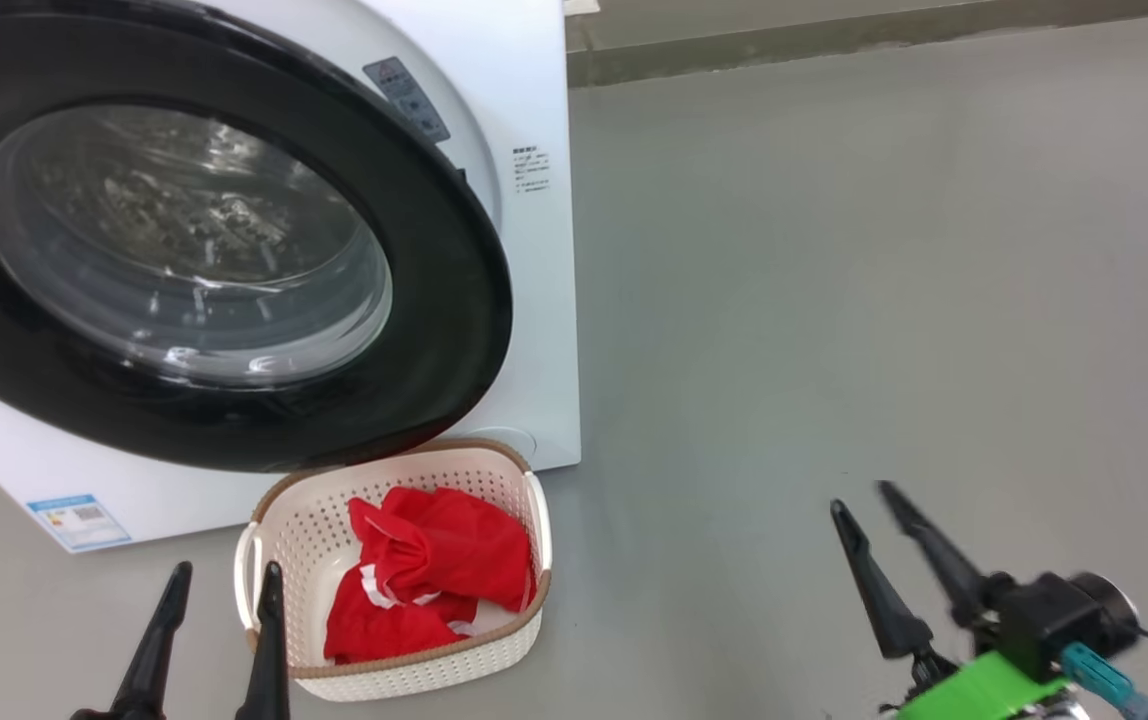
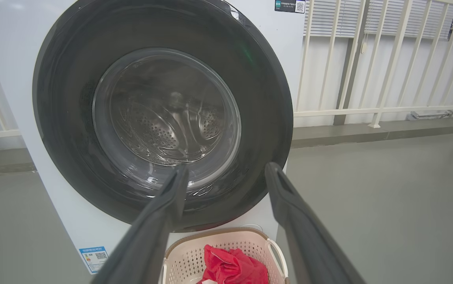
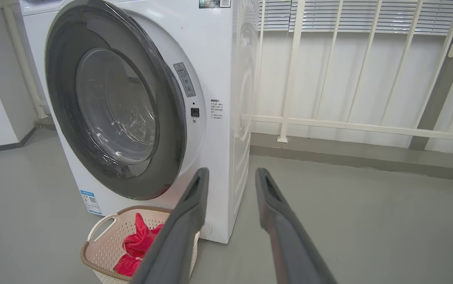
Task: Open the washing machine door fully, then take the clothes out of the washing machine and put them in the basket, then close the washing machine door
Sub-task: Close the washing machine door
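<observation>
The white washing machine (image 1: 534, 250) stands at the left, its black-rimmed washing machine door (image 1: 434, 330) swung over the drum opening, the right edge a little off the front panel. Through the glass the steel drum looks bare. The red clothes (image 1: 434, 570) lie in the cream basket (image 1: 434, 678) on the floor below the door. My left gripper (image 1: 224, 580) is open and empty, just left of the basket. My right gripper (image 1: 862, 498) hangs over bare floor to the right, open with a narrower gap and nothing in it. The left wrist view faces the door (image 2: 64, 118) above the basket (image 2: 187, 260).
Grey floor (image 1: 884, 250) spreads to the right of the machine. A white railing (image 3: 289, 79) on a low kerb runs behind it. A blue label (image 1: 79, 520) sits low on the machine's front. A white wall stands at the far left in the right wrist view.
</observation>
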{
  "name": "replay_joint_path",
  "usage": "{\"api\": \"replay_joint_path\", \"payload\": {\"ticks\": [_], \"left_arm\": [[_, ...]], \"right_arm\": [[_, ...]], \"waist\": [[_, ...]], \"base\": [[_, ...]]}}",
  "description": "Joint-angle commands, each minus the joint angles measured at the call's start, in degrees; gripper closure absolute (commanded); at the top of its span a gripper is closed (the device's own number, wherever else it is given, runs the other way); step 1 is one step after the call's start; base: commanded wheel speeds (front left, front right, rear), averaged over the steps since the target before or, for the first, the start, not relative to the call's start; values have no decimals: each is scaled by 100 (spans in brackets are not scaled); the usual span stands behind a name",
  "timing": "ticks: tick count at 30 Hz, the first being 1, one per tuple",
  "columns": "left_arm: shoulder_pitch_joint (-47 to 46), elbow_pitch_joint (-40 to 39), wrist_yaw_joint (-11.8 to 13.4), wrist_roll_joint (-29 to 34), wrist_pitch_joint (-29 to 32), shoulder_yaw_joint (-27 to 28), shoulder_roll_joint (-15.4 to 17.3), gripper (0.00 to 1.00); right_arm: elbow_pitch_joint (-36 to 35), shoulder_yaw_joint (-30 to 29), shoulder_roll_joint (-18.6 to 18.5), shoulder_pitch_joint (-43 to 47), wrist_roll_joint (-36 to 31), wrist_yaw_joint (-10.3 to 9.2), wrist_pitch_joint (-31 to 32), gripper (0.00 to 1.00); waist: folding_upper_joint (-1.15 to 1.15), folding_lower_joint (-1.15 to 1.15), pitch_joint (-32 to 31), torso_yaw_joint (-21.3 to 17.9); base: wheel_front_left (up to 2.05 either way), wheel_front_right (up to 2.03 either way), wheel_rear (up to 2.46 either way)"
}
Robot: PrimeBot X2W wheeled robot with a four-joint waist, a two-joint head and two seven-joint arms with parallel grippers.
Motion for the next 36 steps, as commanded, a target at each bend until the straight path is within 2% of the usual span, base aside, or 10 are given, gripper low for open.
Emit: {"api": "replay_joint_path", "payload": {"ticks": [1,11,21,25,36], "left_arm": [[-164,-169,-23,14,-51,161,27,0],[-303,-314,-64,55,-51,10,19,0],[-557,-346,-136,127,-51,-49,65,0],[-760,-370,-166,162,-51,-142,79,0],[-1232,-355,-216,306,-51,-458,113,0]], "right_arm": [[-76,225,-88,-381,59,19,-36,100],[889,1449,-279,-1765,519,19,-36,100],[1581,2711,-271,-3222,844,19,-36,100],[1936,2951,-186,-3825,943,19,-36,100],[2735,3047,-148,-5115,814,19,-36,100]], "waist": [[0,0,61,63],[0,0,398,485],[0,0,921,855],[0,0,1215,1031],[0,0,1995,1570]], "base": [[0,0,0],[0,0,0],[0,0,0],[0,0,0],[0,0,0]]}}
